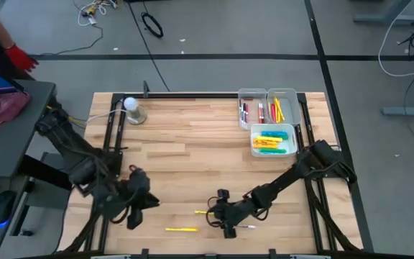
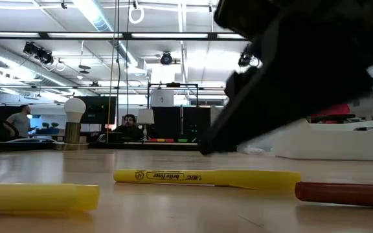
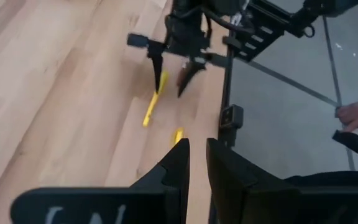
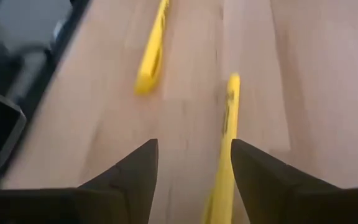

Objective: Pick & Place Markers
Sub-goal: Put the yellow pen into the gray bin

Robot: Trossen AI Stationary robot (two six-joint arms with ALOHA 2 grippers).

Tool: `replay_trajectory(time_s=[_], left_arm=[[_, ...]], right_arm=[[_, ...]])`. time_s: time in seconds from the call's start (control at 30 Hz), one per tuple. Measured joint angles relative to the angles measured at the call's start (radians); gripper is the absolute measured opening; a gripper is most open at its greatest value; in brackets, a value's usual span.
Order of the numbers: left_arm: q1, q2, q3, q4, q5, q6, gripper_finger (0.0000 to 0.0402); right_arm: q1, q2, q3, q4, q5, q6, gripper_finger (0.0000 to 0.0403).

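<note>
Three markers lie loose on the wooden table near its near edge. One thin yellow marker [image 1: 204, 212] [image 4: 229, 137] [image 2: 206, 177] lies flat. A second yellow one [image 1: 182, 229] [image 4: 153, 53] is nearer the edge, and a thin red-barrelled one [image 1: 244, 226] lies to the right. My right gripper [image 1: 225, 216] [image 4: 194, 162] is open and low over the first yellow marker, which runs in between its fingers, close beside one finger [image 4: 260, 174]. My left gripper [image 1: 139, 205] [image 3: 196, 162] waits at the near left, its fingers a narrow gap apart and holding nothing.
Three clear bins [image 1: 252, 108] [image 1: 282, 106] [image 1: 273, 140] with markers inside stand at the far right. A white ball on a grey base [image 1: 134, 108] stands at the far left. A red marker [image 2: 345, 193] lies close to the low camera. A person's hand [image 3: 356, 115] shows beyond the table.
</note>
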Motion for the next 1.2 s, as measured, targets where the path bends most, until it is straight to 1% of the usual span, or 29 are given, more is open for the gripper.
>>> replay_trajectory(time_s=[0.2,0.37,0.43,0.53,0.67,0.73,0.77,0.9,1.0,1.07,1.2], left_arm=[[-0.108,0.000,0.000,-0.017,-0.098,-0.090,0.0057],[-0.151,0.000,0.000,-0.024,-0.167,-0.125,0.0057],[-0.154,0.000,0.000,-0.024,-0.179,-0.143,0.0057],[-0.149,0.000,0.000,-0.025,-0.193,-0.162,0.0057],[-0.132,0.000,0.000,-0.025,-0.218,-0.165,0.0057],[-0.120,0.000,0.000,-0.025,-0.230,-0.166,0.0057],[-0.113,0.000,0.000,-0.025,-0.234,-0.165,0.0057],[-0.079,0.000,0.000,-0.025,-0.248,-0.165,0.0057],[-0.052,0.001,0.000,-0.025,-0.272,-0.163,0.0057],[-0.033,0.001,0.000,-0.026,-0.295,-0.162,0.0057],[0.017,0.001,0.000,-0.037,-0.346,-0.151,0.0057]], right_arm=[[-0.016,0.035,0.000,-0.020,-0.001,-0.033,0.0196],[-0.023,0.066,0.003,-0.031,0.016,-0.037,0.0179],[-0.024,0.069,0.004,-0.041,0.027,-0.036,0.0160],[-0.026,0.071,0.006,-0.072,0.044,-0.032,0.0119],[-0.044,0.071,0.006,-0.107,0.036,-0.001,0.0052],[-0.057,0.071,0.006,-0.113,0.024,0.020,0.0025],[-0.065,0.066,0.005,-0.114,0.024,0.032,0.0019],[-0.104,0.014,-0.002,-0.148,0.042,0.145,0.0019],[-0.146,-0.067,-0.009,-0.217,0.058,0.261,0.0024],[-0.180,-0.148,-0.006,-0.270,0.068,0.316,0.0022],[-0.255,-0.315,-0.005,-0.350,0.082,0.296,0.0014]])
